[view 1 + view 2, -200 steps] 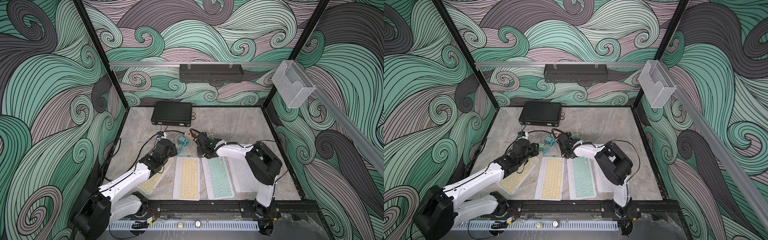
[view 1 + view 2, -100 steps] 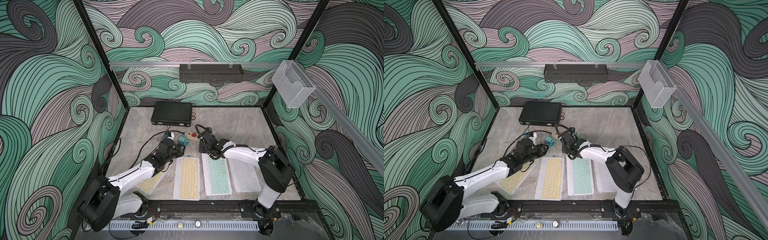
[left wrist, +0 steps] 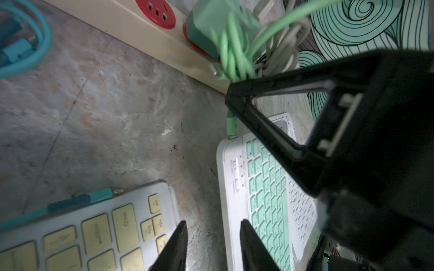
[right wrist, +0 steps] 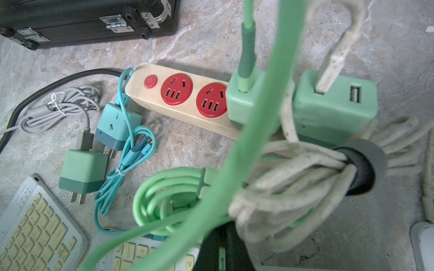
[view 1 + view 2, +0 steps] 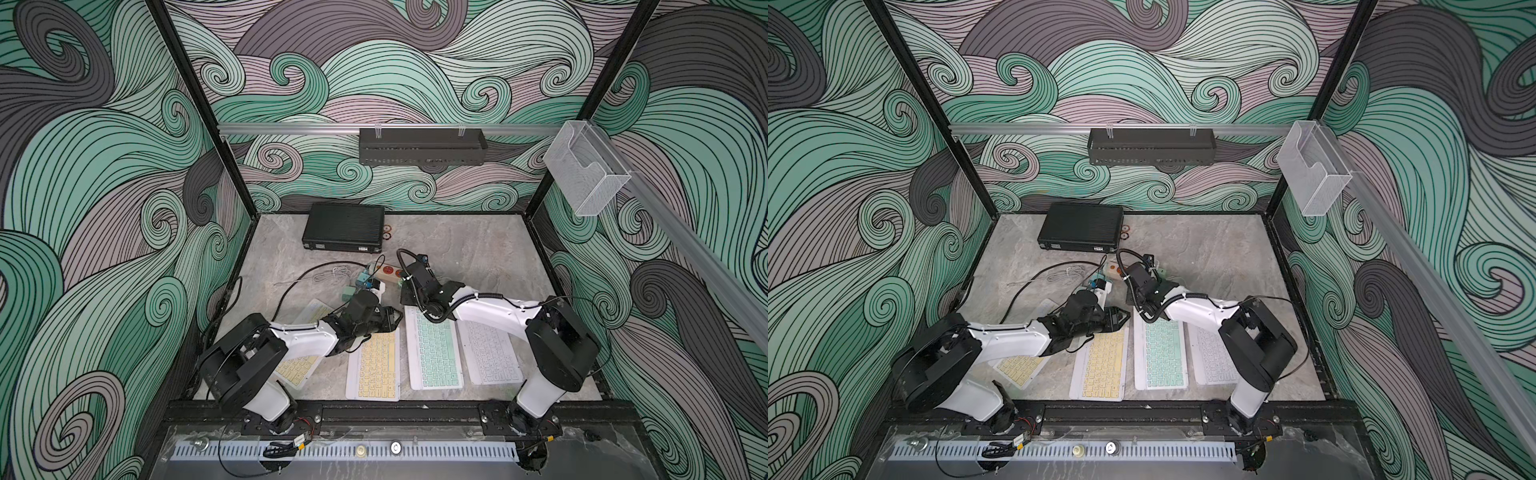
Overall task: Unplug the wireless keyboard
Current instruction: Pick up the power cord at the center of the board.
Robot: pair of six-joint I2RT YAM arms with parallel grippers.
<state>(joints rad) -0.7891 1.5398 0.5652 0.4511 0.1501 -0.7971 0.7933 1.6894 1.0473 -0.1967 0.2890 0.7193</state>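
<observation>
Swirl-patterned walls [image 5: 374,75] close in a grey marbled bench [image 5: 478,257], where four keyboards lie side by side near the robot with their long axes running away from it. The green keyboard [image 3: 265,192] is the one with a lead visibly in it. A mint plug [image 3: 232,126] stands in the far short edge, at the corner nearest the yellow keyboard [image 3: 94,234]. The plug's long axis continues the keyboard's own, pointing away toward the power strip [image 3: 169,44]. The right fingers [image 3: 258,122] are pressed together and appear to pinch the mint cable [image 4: 258,131] just beyond the plug, between it and the strip, so the right arm is the nearer one. The left fingers [image 3: 178,244] are spread with nothing between them. They hover low over the bare gap between the yellow and green keyboards, on the robot's side of the plug and just beside the green keyboard's long edge. In my judgement the pull should run straight out along the plug's axis, toward the strip. A sideways tug would lever the plug in its port or drag the light keyboard along. The left fingers are well placed to press the keyboard down.
</observation>
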